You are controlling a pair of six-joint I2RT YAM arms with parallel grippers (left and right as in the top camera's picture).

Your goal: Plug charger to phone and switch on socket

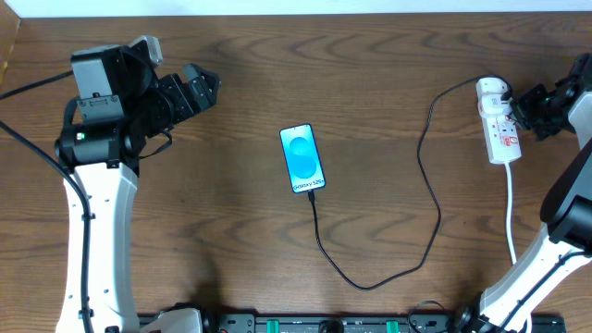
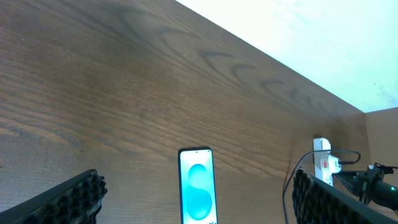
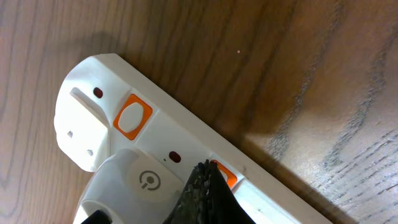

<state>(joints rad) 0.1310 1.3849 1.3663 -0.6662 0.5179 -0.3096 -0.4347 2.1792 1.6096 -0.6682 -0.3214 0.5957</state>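
Brown wooden worktop (image 1: pixel 370 55): left jaws gape wide, empty; right jaws, closed together, meet the white plastic power strip (image 3: pixel 87 106) at an orange switch (image 3: pixel 227 177), partly hiding it.

Phone (image 1: pixel 302 159) centre; socket (image 1: pixel 498 122) far right; charger (image 1: pixel 421 153) loops between, meeting both.

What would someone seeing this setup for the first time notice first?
The phone, its screen glowing bright cyan, stands out at the middle of the dark wooden table. From its bottom edge the black charger cable loops right and up to the white socket strip near the right edge. There the right hand sits over the strip, its closed fingertips beside an orange switch in the wrist view.
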